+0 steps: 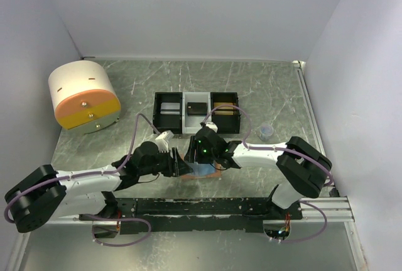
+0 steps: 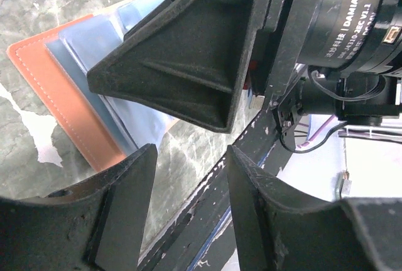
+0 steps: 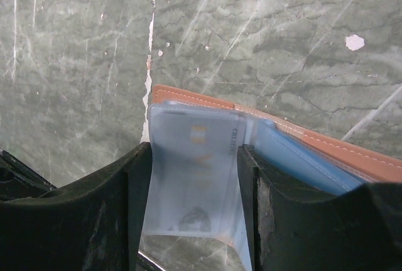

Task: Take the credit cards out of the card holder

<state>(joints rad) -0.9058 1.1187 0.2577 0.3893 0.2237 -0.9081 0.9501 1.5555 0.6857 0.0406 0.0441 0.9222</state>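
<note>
While lying open, blue lining up, at near centre, one salmon-orange stitched folding card holder (image 1: 204,171) runs its long axis roughly left-right | left gripper (image 2: 191,161): jaws apart, empty | right gripper (image 3: 195,151): jaws flank one clear card sleeve (image 3: 188,183), grip cannot be told

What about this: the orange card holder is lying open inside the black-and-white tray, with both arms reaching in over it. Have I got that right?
Not quite. The card holder is not inside the tray. It lies open on the table, just in front of the tray on the side nearer the arm bases, as the top external view shows. The rest holds.
</note>
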